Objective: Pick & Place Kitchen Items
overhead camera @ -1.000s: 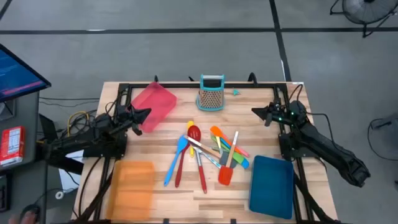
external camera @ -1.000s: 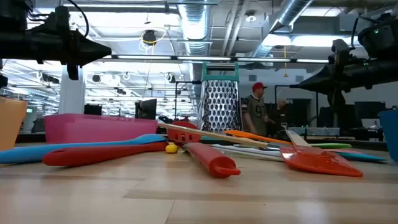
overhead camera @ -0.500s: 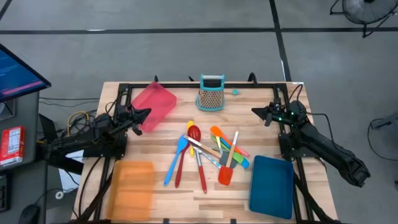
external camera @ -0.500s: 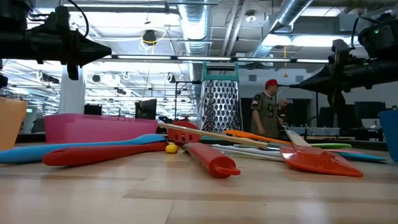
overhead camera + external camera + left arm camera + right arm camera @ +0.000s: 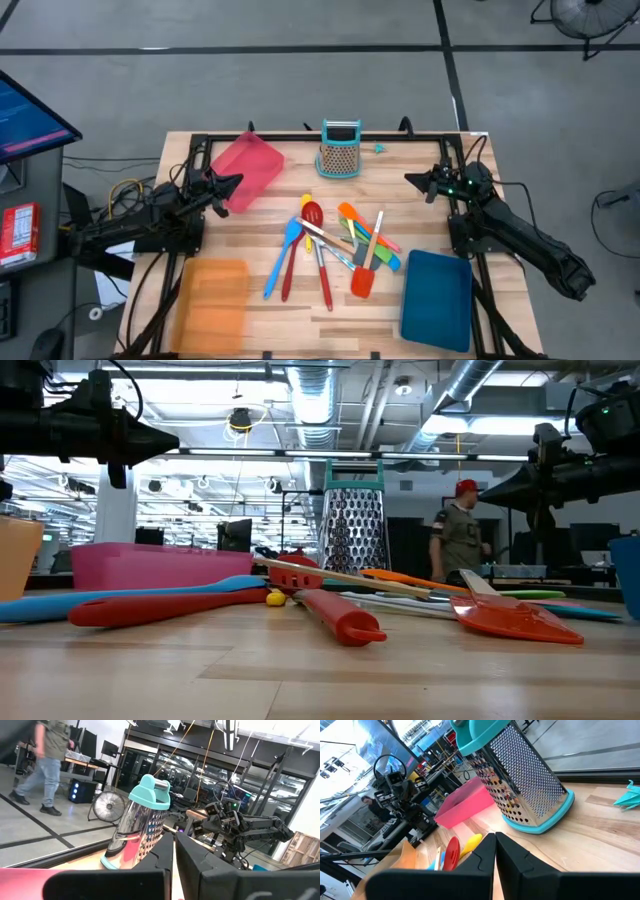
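While both arms are held raised, the utensils (image 5: 335, 250) are left piled on the worktop (image 5: 270, 315).
Left tool (image 5: 232, 182) and right tool (image 5: 412, 180), both clenched empty, are seen either side of the grater (image 5: 340, 150).

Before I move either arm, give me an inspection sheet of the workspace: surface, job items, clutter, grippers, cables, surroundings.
Surface: wooden table, dark frame rails along its edges.
Job's things: utensil pile at table centre, overlapping; includes a red spoon, a blue spatula and an orange spatula.
Clutter: box grater upright at the far edge; pink tray, orange tray, blue tray; small teal scrap beside the grater.
Grippers: left gripper raised by the pink tray, jaws shut, empty; right gripper raised at the right, jaws shut, empty.
Cables: bundle off the left edge.
Surroundings: person walking behind the table; floor fan.
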You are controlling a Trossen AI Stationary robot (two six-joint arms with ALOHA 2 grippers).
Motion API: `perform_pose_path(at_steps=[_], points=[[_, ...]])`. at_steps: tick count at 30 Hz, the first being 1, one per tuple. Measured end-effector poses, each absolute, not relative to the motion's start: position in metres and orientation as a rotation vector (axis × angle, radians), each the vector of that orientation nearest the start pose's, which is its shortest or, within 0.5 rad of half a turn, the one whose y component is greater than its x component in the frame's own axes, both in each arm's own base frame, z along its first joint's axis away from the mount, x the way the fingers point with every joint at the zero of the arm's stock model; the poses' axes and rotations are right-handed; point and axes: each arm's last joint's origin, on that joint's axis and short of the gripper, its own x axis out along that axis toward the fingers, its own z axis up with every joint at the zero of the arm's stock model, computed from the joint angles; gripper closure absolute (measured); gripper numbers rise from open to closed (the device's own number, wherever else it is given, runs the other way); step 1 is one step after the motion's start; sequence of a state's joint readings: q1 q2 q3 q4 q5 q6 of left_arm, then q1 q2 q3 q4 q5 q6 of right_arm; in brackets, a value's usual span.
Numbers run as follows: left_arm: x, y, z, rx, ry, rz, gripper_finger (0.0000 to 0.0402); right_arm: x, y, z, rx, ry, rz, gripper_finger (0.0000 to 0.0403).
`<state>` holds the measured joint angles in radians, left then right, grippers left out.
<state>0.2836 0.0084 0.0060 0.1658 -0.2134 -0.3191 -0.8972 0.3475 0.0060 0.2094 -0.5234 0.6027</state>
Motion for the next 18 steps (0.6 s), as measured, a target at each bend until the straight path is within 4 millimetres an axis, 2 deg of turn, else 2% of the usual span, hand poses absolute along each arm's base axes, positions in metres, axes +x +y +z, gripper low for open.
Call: perform_pose_path(at_steps=[10,15,18], points=[[0.0902,0.0327,0.182,-0.305,-0.256,0.463,0.0398,0.0829,-0.0807,0.1556,0.676,-0.014,-0.394,0.0393],[0.0897,0.0325,0.1845,-0.371,-0.299,0.449,0.0398,0.0823,-0.0812,0.1558,0.452,0.028,-0.396,0.0393],[0.0896,0.0325,0.1852,-0.457,-0.326,0.436,0.0398,0.0822,-0.0814,0.1556,0.419,0.035,-0.397,0.0393]])
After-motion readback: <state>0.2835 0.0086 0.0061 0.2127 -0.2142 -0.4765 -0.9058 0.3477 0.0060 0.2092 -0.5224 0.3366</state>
